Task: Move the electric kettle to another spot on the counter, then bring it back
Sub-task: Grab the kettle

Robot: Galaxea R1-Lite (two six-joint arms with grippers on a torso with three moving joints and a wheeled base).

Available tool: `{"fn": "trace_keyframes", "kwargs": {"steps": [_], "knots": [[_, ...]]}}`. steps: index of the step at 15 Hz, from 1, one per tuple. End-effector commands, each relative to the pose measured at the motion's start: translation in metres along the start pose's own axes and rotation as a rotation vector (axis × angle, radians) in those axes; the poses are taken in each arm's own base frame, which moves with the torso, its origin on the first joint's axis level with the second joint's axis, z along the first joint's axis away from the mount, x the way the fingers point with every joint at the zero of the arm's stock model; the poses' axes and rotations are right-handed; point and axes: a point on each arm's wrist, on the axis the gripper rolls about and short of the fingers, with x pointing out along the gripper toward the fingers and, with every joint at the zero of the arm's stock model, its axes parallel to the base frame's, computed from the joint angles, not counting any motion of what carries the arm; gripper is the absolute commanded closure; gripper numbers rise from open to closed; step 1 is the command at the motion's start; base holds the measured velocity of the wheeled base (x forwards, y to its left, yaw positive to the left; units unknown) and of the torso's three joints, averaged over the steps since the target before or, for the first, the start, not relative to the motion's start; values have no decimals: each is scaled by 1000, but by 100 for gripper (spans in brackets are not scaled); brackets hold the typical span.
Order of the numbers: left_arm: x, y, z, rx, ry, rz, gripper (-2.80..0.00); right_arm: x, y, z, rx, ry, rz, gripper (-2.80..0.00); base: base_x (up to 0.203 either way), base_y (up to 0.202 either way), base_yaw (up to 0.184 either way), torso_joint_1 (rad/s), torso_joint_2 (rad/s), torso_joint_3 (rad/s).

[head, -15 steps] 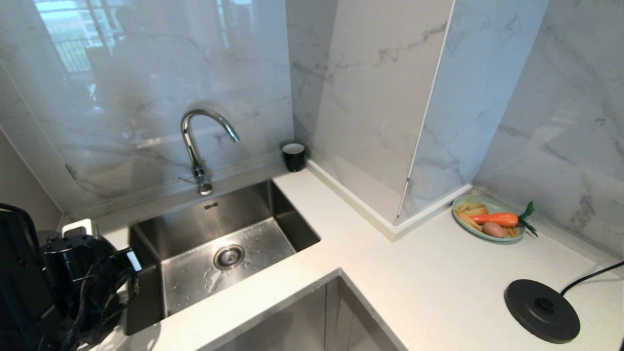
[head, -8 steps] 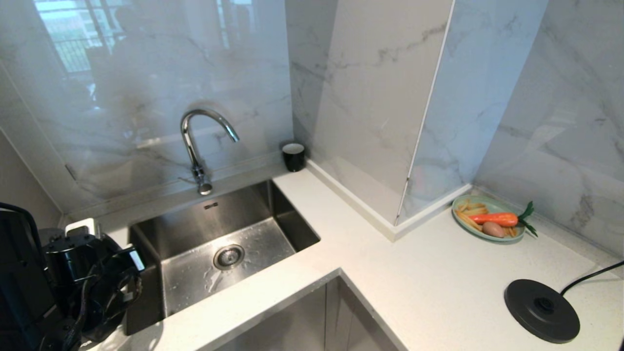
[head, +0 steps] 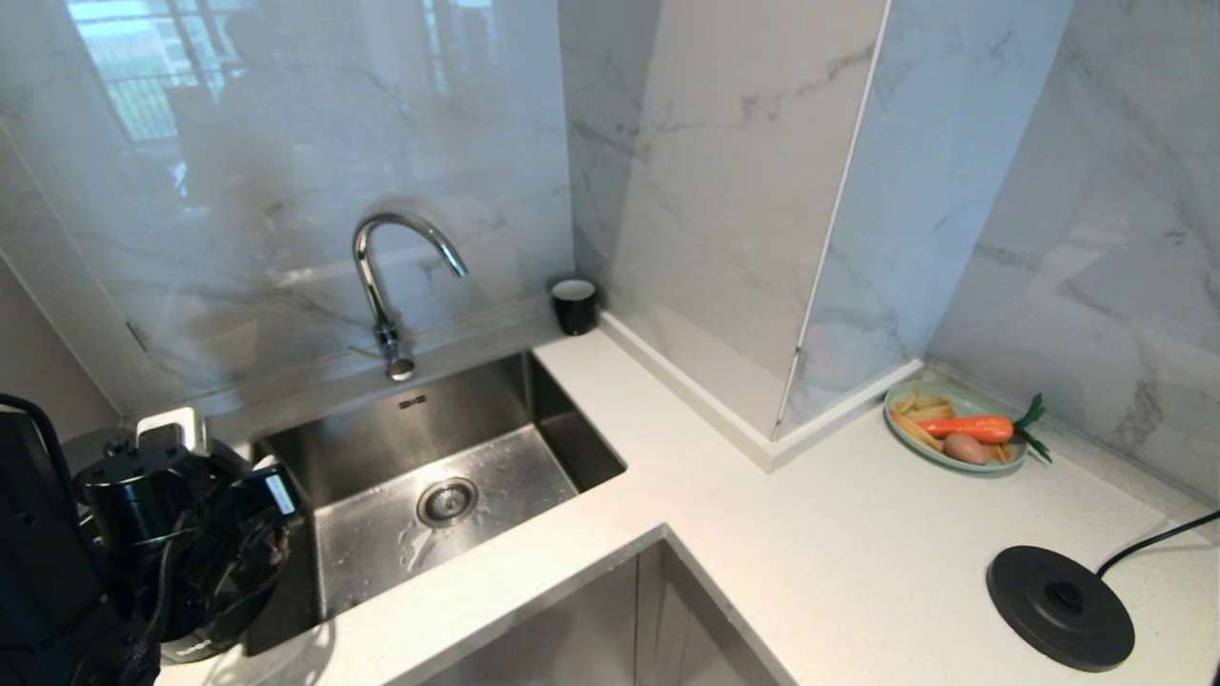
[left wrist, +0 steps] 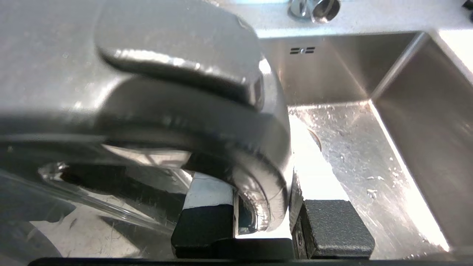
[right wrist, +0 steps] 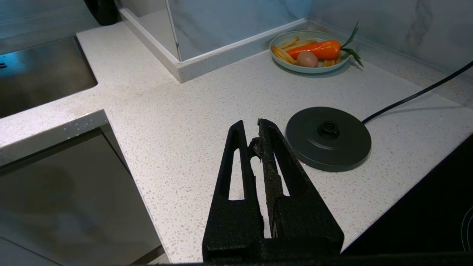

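Note:
The electric kettle (left wrist: 177, 85) is glossy black and fills most of the left wrist view. Its loop handle (left wrist: 268, 173) runs between the two pads of my left gripper (left wrist: 262, 210), which is shut on it. In the head view the kettle (head: 205, 640) sits at the lower left, by the sink's left rim, and is mostly hidden under my left arm and left gripper (head: 227, 459). My right gripper (right wrist: 251, 125) hangs shut and empty over the white speckled counter (right wrist: 177, 118), beside the black base disc (right wrist: 329, 138).
A steel sink (head: 562, 429) with a curved tap (head: 381, 286) lies right of the kettle. A small black cup (head: 575, 305) stands in the corner. A green plate (head: 898, 419) of food sits at the back right. The corded base disc (head: 1058, 605) lies at the front right on the counter (head: 839, 562).
My left arm, shut on the kettle's handle, has shifted slightly right and toward the back wall, nearer the sink. The right arm has not moved.

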Motion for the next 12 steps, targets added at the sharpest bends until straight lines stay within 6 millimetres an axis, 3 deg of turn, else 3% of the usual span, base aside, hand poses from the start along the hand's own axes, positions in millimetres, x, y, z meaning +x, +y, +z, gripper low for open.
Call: {"fn": "trace_keyframes", "kwargs": {"steps": [1, 9, 12], "knots": [[-2, -3, 5, -3, -27, -10, 0, 0, 0, 0, 0, 0, 0, 0, 0, 0, 0, 0, 0, 0], [0, -23, 16, 58, -88, -78, 0, 0, 0, 0, 0, 0, 0, 0, 0, 0, 0, 0, 0, 0], [-6, -39, 15, 104, -86, -179, 0, 0, 0, 0, 0, 0, 0, 0, 0, 0, 0, 0, 0, 0]]}}
